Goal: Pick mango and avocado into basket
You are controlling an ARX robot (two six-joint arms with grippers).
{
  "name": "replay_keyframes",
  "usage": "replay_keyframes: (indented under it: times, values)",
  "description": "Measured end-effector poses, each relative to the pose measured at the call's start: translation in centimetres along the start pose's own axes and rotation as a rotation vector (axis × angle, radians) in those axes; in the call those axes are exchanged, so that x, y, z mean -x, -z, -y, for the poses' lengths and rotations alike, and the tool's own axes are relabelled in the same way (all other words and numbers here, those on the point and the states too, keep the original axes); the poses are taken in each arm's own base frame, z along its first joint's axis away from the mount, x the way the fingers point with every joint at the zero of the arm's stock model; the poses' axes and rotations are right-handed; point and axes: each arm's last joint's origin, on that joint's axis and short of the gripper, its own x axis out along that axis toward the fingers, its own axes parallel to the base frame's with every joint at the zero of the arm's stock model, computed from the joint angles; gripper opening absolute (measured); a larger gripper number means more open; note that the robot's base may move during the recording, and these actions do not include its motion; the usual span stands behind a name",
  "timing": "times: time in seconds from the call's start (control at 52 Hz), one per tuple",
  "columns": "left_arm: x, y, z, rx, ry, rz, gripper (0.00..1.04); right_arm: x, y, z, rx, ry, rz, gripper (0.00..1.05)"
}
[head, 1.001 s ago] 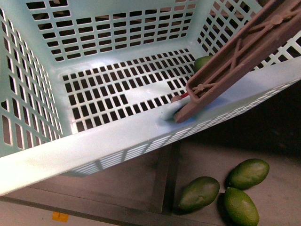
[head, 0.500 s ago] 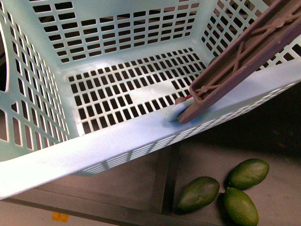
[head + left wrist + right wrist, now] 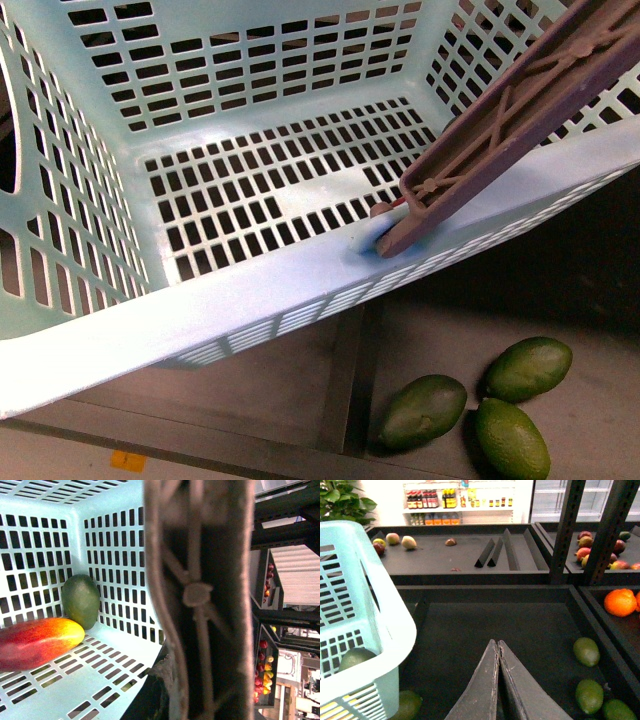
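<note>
The mint-green basket (image 3: 250,290) fills the front view, with its brown handle (image 3: 510,110) slanting across the upper right. In the left wrist view my left gripper (image 3: 167,682) is shut on that handle (image 3: 200,595), very close to the lens. Inside the basket lie a red and yellow mango (image 3: 32,642) and a green avocado (image 3: 80,600) against the slotted wall. My right gripper (image 3: 497,642) is shut and empty over a dark shelf bin, to the right of the basket (image 3: 355,605). Three loose avocados (image 3: 425,410) lie on the shelf below the basket's near rim.
More green avocados (image 3: 586,651) lie at the bin's right side, and one (image 3: 407,703) sits under the basket's corner. An orange (image 3: 620,601) is in the neighbouring bin beyond a dark upright post (image 3: 565,530). Farther shelves hold other fruit (image 3: 395,540).
The basket has shifted slightly in the front view. The avocado that showed in its far right corner a second ago is now hidden behind the handle.
</note>
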Motion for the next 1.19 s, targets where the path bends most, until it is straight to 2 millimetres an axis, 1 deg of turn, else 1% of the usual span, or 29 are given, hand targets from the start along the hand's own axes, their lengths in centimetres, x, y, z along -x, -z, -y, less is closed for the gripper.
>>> replay_keyframes:
  times: [0.096,0.212,0.443,0.481,1.193]
  values:
    - [0.0,0.0,0.0,0.000,0.000,0.000,0.04,0.5,0.4,0.5,0.000,-0.024,-0.001,0.02]
    - [0.0,0.0,0.0,0.000,0.000,-0.001,0.04,1.1,0.6,1.3,-0.001,0.008,0.001,0.02]
    - [0.0,0.0,0.0,0.000,-0.001,0.002,0.04,2.0,1.2,1.3,-0.001,0.004,0.001,0.02]
    - [0.0,0.0,0.0,0.000,-0.001,0.002,0.04,2.1,1.5,1.3,0.000,0.004,0.015,0.02]
    - [0.0,0.0,0.0,0.000,0.000,0.000,0.04,3.9,1.3,1.3,0.000,0.004,0.029,0.02]
